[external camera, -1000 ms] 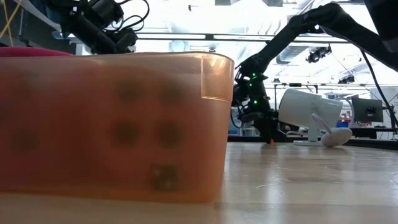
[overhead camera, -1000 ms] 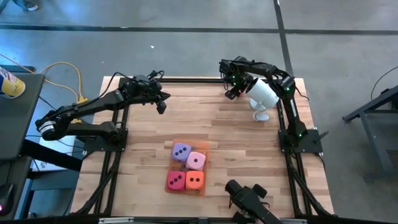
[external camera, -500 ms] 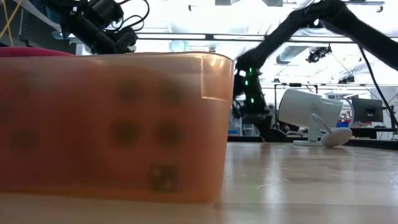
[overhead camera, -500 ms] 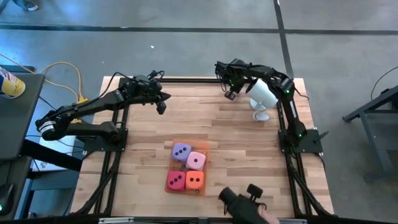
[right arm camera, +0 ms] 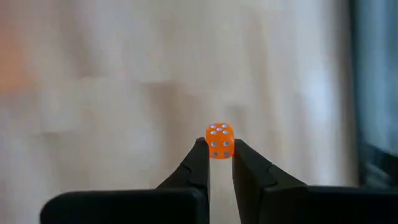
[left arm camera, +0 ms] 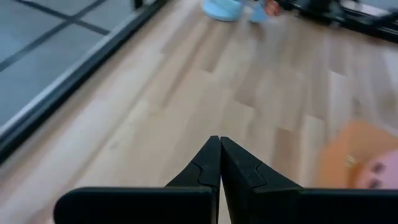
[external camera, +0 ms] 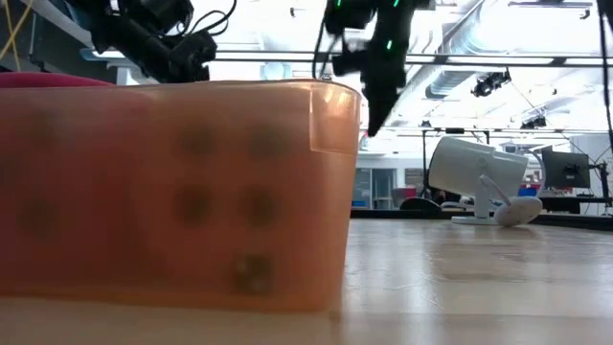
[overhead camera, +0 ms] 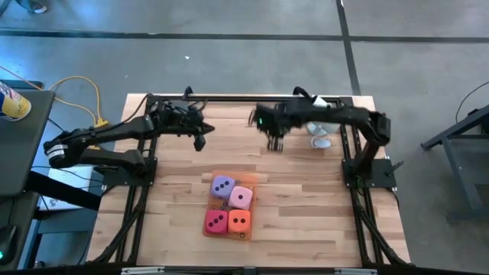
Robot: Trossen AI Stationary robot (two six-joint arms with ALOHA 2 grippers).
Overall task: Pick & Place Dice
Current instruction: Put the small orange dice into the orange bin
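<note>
Your right gripper (right arm camera: 219, 149) is narrowed onto a small orange die (right arm camera: 219, 140): a glossy, round-edged cube with white pips, pinched at the very fingertips with most of its body showing above them and bare wood beyond it. In the high view that gripper (overhead camera: 273, 143) hangs over the far middle of the table (overhead camera: 306, 198), with the white camera (overhead camera: 321, 131) just off to its outer side. Nearer you than the gripper, and a little toward the left arm, four much larger cubes with dark pips sit packed in a square in an orange bin (overhead camera: 250, 180): the purple die (overhead camera: 222, 186) and pink die (overhead camera: 241, 197) closest to the gripper, the red die (overhead camera: 215, 221) and big orange die (overhead camera: 239, 221) beyond them. Your left gripper (left arm camera: 219, 142) has its fingers pressed together on nothing, and is moving over the far left of the table, well apart from the bin.
</note>
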